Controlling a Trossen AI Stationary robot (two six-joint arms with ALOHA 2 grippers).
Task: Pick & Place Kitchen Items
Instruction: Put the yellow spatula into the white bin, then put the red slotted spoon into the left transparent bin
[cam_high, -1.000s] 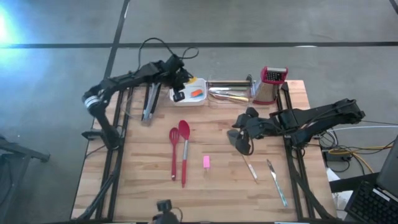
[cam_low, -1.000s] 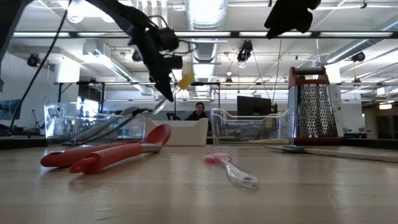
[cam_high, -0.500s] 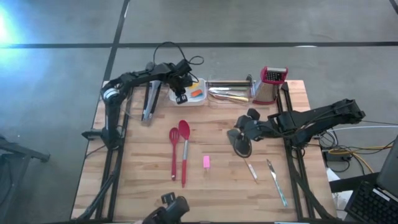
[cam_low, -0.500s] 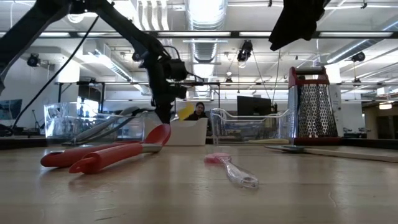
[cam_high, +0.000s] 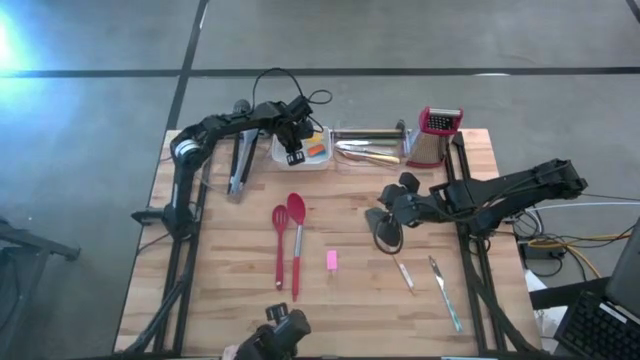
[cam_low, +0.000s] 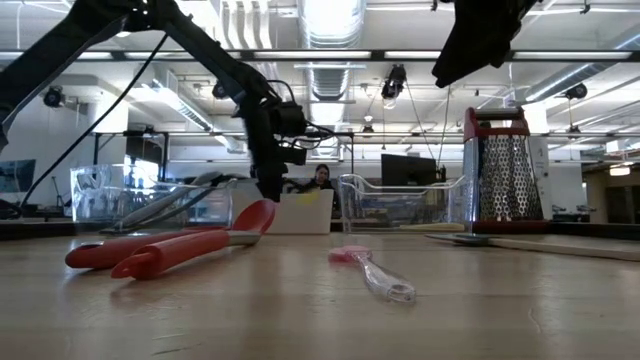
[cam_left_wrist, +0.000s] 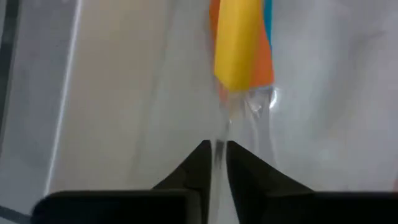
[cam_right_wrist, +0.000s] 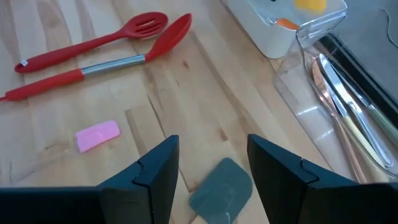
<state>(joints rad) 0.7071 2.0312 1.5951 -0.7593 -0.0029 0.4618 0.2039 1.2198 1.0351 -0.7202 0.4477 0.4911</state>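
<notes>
The left gripper (cam_high: 293, 150) reaches down into the white rectangular tray (cam_high: 318, 160) at the far edge of the wooden tabletop (cam_high: 220, 260); its dark fingers (cam_left_wrist: 249, 171) stand nearly together, a narrow slit between the tips, and whether they have hold of anything cannot be told. Just ahead of those tips, inside the tray, a small yellow spatula head lies on a small orange one (cam_left_wrist: 264, 65), with a sliver of blue showing beside them. The right gripper (cam_high: 385, 228) hangs over the middle of the tabletop, towards its right edge, its jaws partly open and empty, above a grey spatula (cam_right_wrist: 222, 190) whose blade shows between the fingers. A small pink spatula with a clear handle lies on the bare wood near the tabletop's centre. Left of it a red slotted spoon (cam_high: 279, 245) and a red spoon with a metal neck (cam_high: 296, 240) lie side by side. One thin pale-handled knife rests near the tabletop's near right corner. A red-topped metal grater (cam_high: 432, 138) stands at the far right corner, beside a clear container (cam_high: 368, 150) holding cutlery.
</notes>
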